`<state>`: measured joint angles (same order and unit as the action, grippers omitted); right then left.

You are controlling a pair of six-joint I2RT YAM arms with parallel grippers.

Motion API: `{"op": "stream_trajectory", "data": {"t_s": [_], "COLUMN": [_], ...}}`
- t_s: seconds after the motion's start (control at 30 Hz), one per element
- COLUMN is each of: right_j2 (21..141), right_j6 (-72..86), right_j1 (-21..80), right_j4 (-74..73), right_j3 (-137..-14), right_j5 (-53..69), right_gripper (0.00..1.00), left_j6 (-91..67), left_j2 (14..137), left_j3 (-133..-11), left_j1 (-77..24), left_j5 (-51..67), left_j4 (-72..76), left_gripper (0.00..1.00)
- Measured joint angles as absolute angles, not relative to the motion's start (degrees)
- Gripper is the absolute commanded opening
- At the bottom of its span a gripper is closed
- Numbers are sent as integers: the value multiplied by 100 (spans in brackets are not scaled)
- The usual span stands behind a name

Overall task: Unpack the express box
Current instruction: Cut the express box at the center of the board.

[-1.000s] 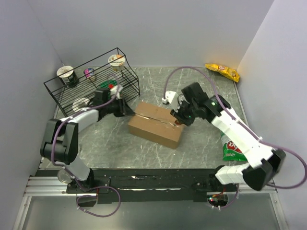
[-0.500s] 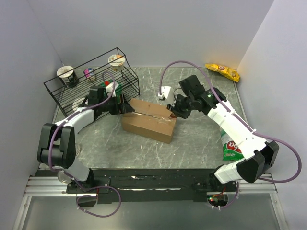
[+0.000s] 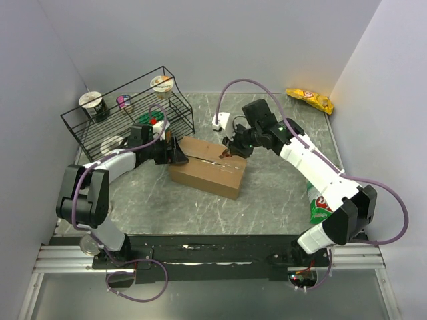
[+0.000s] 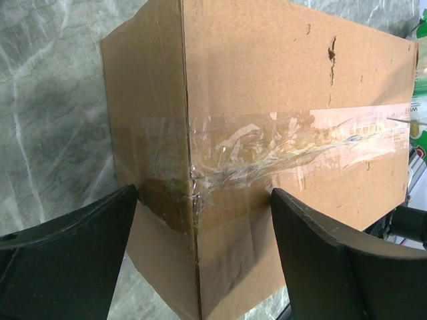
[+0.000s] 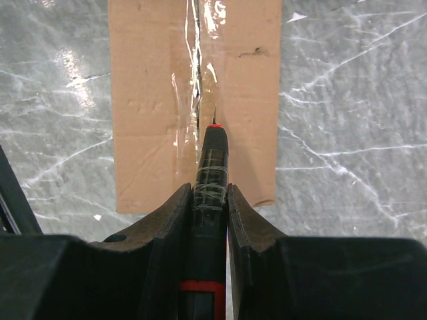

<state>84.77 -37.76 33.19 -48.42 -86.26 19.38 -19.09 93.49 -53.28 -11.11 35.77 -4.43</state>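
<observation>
The express box (image 3: 207, 168) is a brown carton lying shut mid-table, its top seam covered by clear tape (image 4: 300, 143). My left gripper (image 3: 176, 155) is open at the box's left end, and its two black fingers (image 4: 87, 227) flank a taped vertical corner of the box (image 4: 253, 87) without pressing it. My right gripper (image 3: 233, 148) hovers over the box's right part, shut on a black cutter (image 5: 212, 163) with a red tip. That tip rests on the taped seam of the box (image 5: 150, 100).
A black wire rack (image 3: 177, 107) with cups and small packs stands at the back left, close behind my left arm. A yellow snack bag (image 3: 310, 100) lies at the back right. A green bag (image 3: 322, 208) sits by the right arm's base.
My left gripper has opened wide at the box's left end. The right arm has carried the cutter leftward along the seam. The box has shifted slightly to the left.
</observation>
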Motion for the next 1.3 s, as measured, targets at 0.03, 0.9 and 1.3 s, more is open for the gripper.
{"op": "stream_trajectory", "data": {"t_s": [0.03,0.9,1.3], "right_j2": [8503,8510,8510], "right_j6": [-3767,-3726,-3479], "right_j1": [3326,3428,3704], "right_j4": [-4847,-5190,-5048], "right_j3": [-8621,-8558,-8313], "right_j5": [1953,1811,1212], "right_gripper": [0,0,0], "left_j6": [-1914,-1979,-1981], "left_j2": [9349,9362,9362], "left_j3": [-5328,-5325,-5304], "left_j1": [-1114,-1114,-1127], "left_j5": [3575,3538,3485], "left_j4": [-436,-410,-373], "left_gripper": [85,85,85]}}
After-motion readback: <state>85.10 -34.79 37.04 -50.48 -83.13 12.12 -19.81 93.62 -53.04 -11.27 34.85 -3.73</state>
